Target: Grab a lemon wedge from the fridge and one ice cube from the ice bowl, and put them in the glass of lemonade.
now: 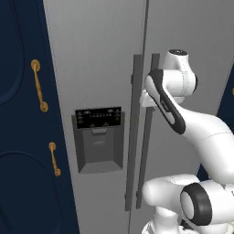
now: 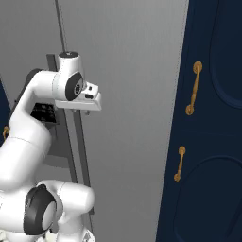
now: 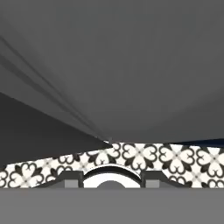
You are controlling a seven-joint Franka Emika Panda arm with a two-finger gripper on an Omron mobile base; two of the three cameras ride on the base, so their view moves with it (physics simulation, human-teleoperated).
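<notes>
My arm (image 1: 173,109) reached up to the fridge (image 1: 96,68), which stood shut with both doors closed and filled the middle of both base views. My end effector (image 2: 81,109) sat right at the two long dark handles (image 1: 136,132) by the door seam, level with their upper part, hand against or just beside the right one; I could not tell whether it touched. Its fingers were hidden behind the hand in the base views, so I could not tell whether it was wide, narrow or gripping a handle. The hand view looked down the grey door face to a patterned black-and-white tiled floor (image 3: 148,157), with finger tips (image 3: 72,180) low at the bottom edge. The dark dispenser panel (image 1: 99,139) was on the left door, just left of the handles. Navy cabinets (image 1: 23,137) with gold handles (image 1: 39,85) flanked the fridge on both sides. Lemon wedge, ice bowl and glass were out of sight.
</notes>
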